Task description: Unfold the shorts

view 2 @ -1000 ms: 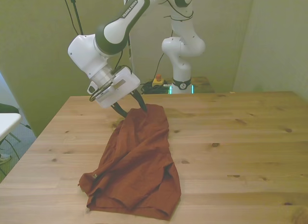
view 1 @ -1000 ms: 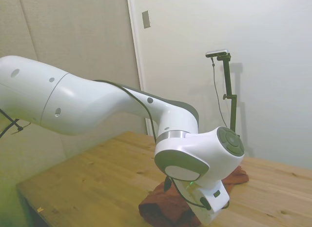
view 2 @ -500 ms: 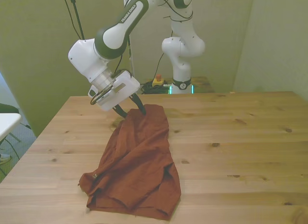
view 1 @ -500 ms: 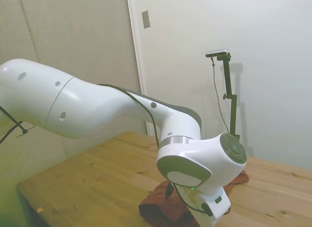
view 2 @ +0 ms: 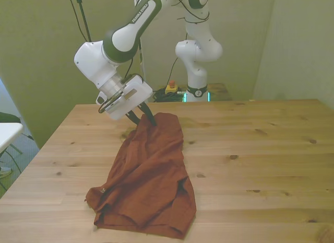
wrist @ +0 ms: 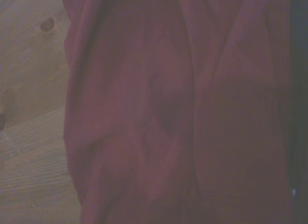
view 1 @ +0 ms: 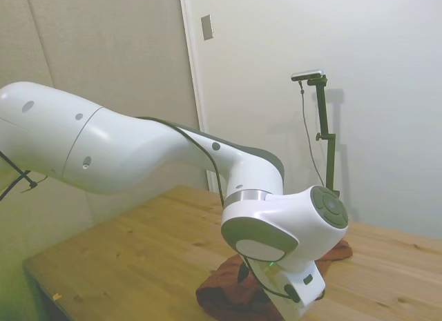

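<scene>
Shorts [view 2: 148, 175] lie bunched on the bench [view 2: 261, 164]; pincer [view 2: 143, 117] is closing at their 12 o'clock edge, still half open, likely to pull them flat.

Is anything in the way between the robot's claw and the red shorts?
No, nothing visible is. The gripper is already at the far end of the shorts, its dark fingers still half open at the cloth. Only bare table surrounds them.
</scene>
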